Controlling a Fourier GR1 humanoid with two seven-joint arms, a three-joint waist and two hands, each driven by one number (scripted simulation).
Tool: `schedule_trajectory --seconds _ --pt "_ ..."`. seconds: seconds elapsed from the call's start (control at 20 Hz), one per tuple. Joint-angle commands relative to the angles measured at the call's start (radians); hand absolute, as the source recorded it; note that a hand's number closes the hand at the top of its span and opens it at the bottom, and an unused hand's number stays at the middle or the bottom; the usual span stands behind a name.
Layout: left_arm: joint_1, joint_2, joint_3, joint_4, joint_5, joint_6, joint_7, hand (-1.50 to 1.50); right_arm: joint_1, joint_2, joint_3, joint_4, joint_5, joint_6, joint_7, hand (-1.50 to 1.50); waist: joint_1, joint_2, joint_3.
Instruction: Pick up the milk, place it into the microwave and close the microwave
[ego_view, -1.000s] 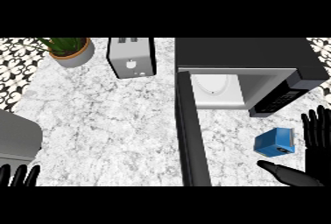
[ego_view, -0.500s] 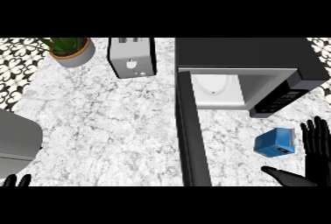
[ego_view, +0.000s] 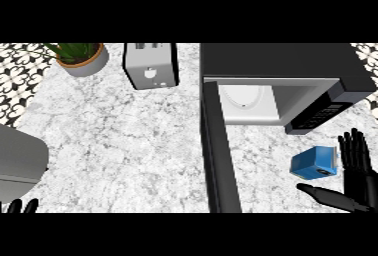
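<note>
The milk (ego_view: 315, 163), a small blue carton, stands on the marble desk (ego_view: 118, 145) at the lower right of the frame, just below the microwave's front right corner. It looks like a stiff, boxy carton with flat sides, probably light enough for one hand, though its smooth faces could slip and thin walls may dent if squeezed. Opposite flat sides, taken about mid-height, seem the best hold.

The right robot hand (ego_view: 354, 172) is open around it: straight fingers rise just to the right of the carton, and the thumb lies below it, pointing left. Neither visibly touches the carton, so the grasp looks not yet made.

Above, the microwave (ego_view: 284, 75) fills the upper right, its cavity showing a pale plate (ego_view: 245, 99) inside. Its door (ego_view: 218, 150) is swung open, a dark bar running down the middle of the frame.

The left robot hand (ego_view: 21, 206) shows only fingertips at the lower left edge, apparently resting open. A toaster (ego_view: 150, 65) and potted plant (ego_view: 78, 57) sit at upper left.
</note>
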Motion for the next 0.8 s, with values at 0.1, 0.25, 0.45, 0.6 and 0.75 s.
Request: schedule_trajectory --seconds 0.1,0.25,0.45,0.6,0.75 --pt "0.065 -0.008 -0.017 0.021 -0.020 -0.012 -0.077 -1.50 -0.031 -0.033 -0.043 0.134 0.000 0.002 -0.087 -1.50 0.002 -0.001 0.000" --pt "-0.032 -0.002 0.006 -0.004 0.006 0.012 0.031 -1.50 -0.139 -0.003 -0.043 0.262 0.059 -0.125 -0.091 -1.50 0.003 0.002 0.000" --pt "0.034 -0.011 -0.055 -0.033 -0.049 0.020 0.006 -1.50 -0.129 -0.056 -0.103 0.383 0.065 -0.153 -0.155 -1.50 0.005 0.001 0.001" --pt "0.068 0.025 0.005 -0.051 0.023 -0.019 0.012 -1.50 -0.182 -0.104 -0.124 0.519 0.070 -0.138 -0.229 -1.50 0.007 0.002 0.001" --pt "-0.018 0.006 0.020 0.042 0.009 -0.011 -0.010 -1.50 -0.191 -0.120 -0.126 0.579 0.039 -0.076 -0.258 -1.50 0.000 0.001 0.000"
